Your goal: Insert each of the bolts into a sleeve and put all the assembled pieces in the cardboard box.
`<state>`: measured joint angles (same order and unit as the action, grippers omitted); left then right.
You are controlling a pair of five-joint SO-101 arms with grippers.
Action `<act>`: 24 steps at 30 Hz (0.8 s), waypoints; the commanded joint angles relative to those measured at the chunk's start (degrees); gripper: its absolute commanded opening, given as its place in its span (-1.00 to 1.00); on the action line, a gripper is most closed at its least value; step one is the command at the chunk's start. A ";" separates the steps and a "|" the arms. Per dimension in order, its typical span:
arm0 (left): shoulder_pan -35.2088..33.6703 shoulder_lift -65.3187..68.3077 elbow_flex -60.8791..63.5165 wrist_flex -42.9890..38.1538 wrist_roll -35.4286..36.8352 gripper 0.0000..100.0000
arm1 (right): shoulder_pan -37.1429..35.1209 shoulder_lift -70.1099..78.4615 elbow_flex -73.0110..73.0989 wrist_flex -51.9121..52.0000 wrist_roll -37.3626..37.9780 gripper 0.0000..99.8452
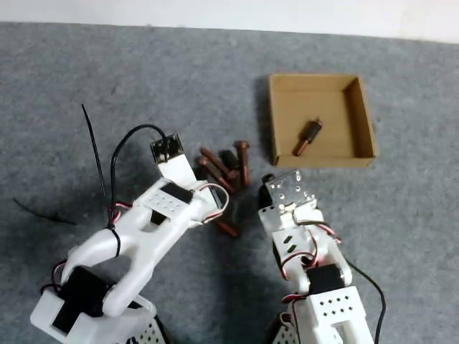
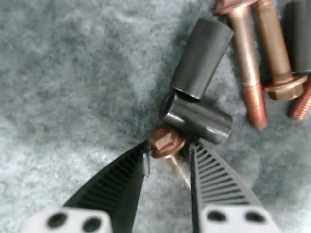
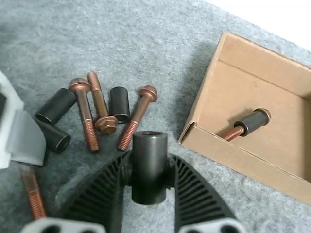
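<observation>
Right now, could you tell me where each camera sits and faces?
High: above the table, looking down on left arm, right arm, box.
Left wrist: on that arm, facing down at left hand around bolt.
Right wrist: on that arm, facing box past right hand holding sleeve.
High and right wrist share box, loose bolts.

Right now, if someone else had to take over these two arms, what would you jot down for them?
Left gripper: fingers part open around a bolt's head.
Right gripper: fingers shut on a sleeve, held upright.
Done: one assembled piece lies in the cardboard box.
Left to do: join this pair, then pair up three loose bolts and three loose sleeves lying near the box, and box them all.
</observation>
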<state>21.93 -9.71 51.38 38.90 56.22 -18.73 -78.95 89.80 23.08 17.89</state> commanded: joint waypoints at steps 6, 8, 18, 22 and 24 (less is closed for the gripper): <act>0.92 -1.19 -0.13 -0.70 0.18 -0.75 | 0.66 -1.01 -1.01 -1.63 0.70 -0.99; 0.84 -1.19 -0.13 -0.62 0.00 -0.83 | 0.66 -1.01 -1.01 -1.63 0.70 -0.99; 0.66 -1.71 -0.13 -0.53 -0.18 -0.99 | 0.66 -1.01 -1.01 -1.63 0.70 -0.99; 0.48 -1.89 -0.57 -0.53 -1.14 -0.99 | 0.66 -1.01 -1.01 -1.63 0.70 -0.99; 0.48 -1.98 -1.45 -0.53 -4.40 -0.99 | 0.66 -1.10 -1.01 -1.63 0.70 -0.99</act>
<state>21.93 -9.71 51.38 38.81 54.90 -18.73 -78.95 89.80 23.08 17.89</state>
